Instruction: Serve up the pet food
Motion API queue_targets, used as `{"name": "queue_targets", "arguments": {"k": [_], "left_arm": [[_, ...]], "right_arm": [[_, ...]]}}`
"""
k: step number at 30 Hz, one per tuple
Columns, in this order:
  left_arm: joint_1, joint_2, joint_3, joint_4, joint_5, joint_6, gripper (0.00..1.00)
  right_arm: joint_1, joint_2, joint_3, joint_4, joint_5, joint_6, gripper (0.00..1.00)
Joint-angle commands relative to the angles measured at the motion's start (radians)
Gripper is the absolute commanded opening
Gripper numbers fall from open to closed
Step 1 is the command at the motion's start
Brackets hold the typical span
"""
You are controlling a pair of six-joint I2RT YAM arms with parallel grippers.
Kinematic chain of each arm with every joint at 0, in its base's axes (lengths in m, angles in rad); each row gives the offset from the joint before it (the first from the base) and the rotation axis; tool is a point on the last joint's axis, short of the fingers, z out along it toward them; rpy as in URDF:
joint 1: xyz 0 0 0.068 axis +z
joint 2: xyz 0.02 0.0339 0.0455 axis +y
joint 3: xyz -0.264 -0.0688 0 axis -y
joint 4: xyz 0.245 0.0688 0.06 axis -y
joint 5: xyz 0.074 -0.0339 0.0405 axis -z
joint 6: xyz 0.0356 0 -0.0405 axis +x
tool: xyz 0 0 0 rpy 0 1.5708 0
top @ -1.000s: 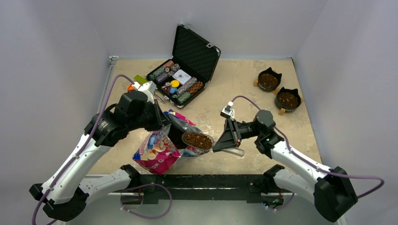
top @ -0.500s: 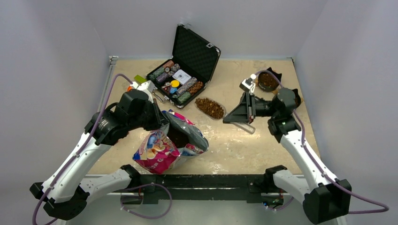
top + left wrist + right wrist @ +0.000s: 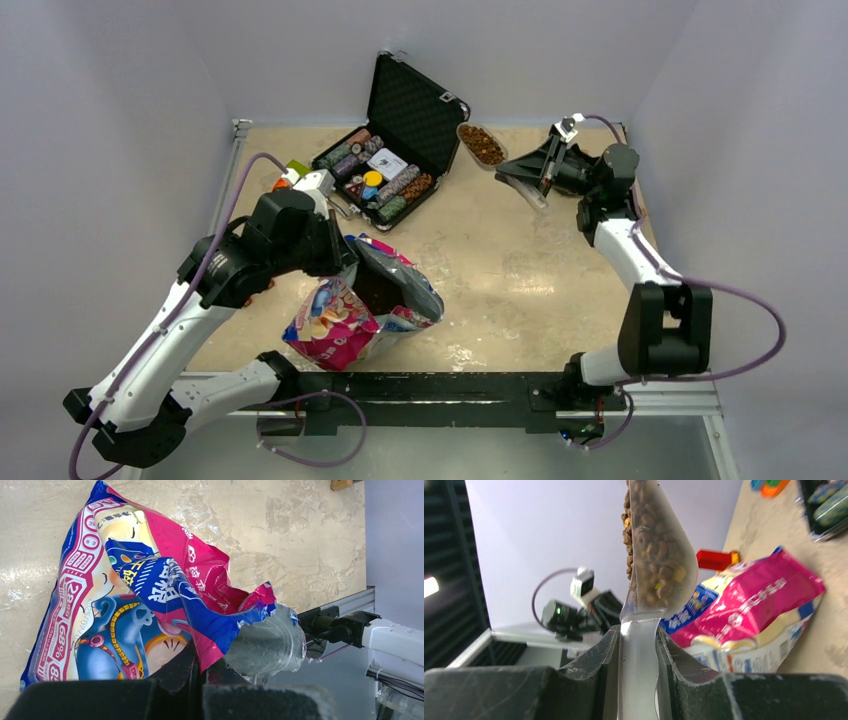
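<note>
The pink, blue and white pet food bag stands open at the table's near left, with dark kibble showing in its mouth. My left gripper is shut on the bag's upper rim, which shows in the left wrist view beside the bag's silver lining. My right gripper is shut on the handle of a clear scoop heaped with kibble. It holds the scoop high over the back of the table, right of the case lid.
An open black case of poker chips sits at the back centre. The right arm stretches along the right side and covers the spot at the back right. Small coloured items lie at the back left.
My right arm has swung the full scoop from the bag's mouth up and away to the back right. The left gripper and the bag have not moved.
</note>
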Motion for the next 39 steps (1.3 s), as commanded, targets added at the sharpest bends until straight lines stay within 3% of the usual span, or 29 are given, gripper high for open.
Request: {"name": "queue_targets", "arguments": {"k": [1,12,25,32,39], "left_arm": [[0.0,-0.022,0.053,0.042,-0.005,0.081,0.0],[0.0,-0.079,0.052,0.029,-0.066,0.18,0.0],[0.001,-0.091,0.054,0.011,-0.105,0.235,0.0],[0.002,-0.085,0.056,0.014,-0.121,0.246,0.0],[0.003,-0.086,0.051,0.013,-0.12,0.233,0.0]], "right_arm": [[-0.074,0.122,0.042,0.288,0.098,0.107,0.0],[-0.265,0.316,-0.002,0.396,0.21,0.02,0.0],[-0.428,0.35,-0.143,0.306,0.333,-0.129,0.0],[-0.443,0.344,-0.12,0.024,0.386,-0.23,0.0],[-0.444,0.346,-0.087,-0.147,0.437,-0.266,0.0]]}}
